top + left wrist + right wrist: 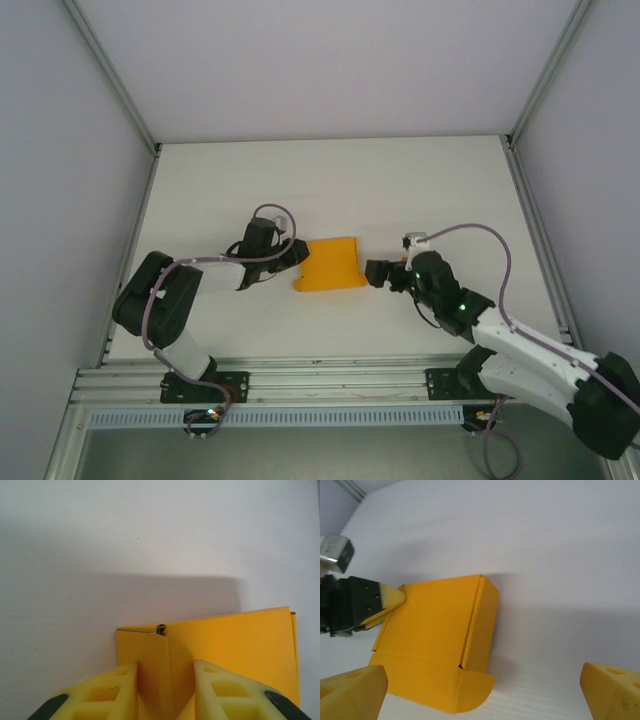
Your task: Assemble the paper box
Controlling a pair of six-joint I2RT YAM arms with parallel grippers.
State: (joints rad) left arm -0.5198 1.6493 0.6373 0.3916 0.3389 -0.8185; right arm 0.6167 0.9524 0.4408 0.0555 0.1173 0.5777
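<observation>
the paper box (330, 265) sits mid-table, half folded. the left gripper (298, 256) pinches its left edge, and the right gripper (374, 272) waits wide open just right of it. next, i think, it must tuck the round flap (472, 692) in gently.

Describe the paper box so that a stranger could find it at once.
On the white table, look between the left tool and the right tool. The paper box lies there. It alone is orange-yellow, a thin, partly folded card.

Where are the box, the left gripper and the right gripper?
box (330, 263): top view, middle of its upper face.
left gripper (164, 667): left wrist view, midway between its fingertips.
right gripper (482, 675): right wrist view, midway between its fingertips.
</observation>
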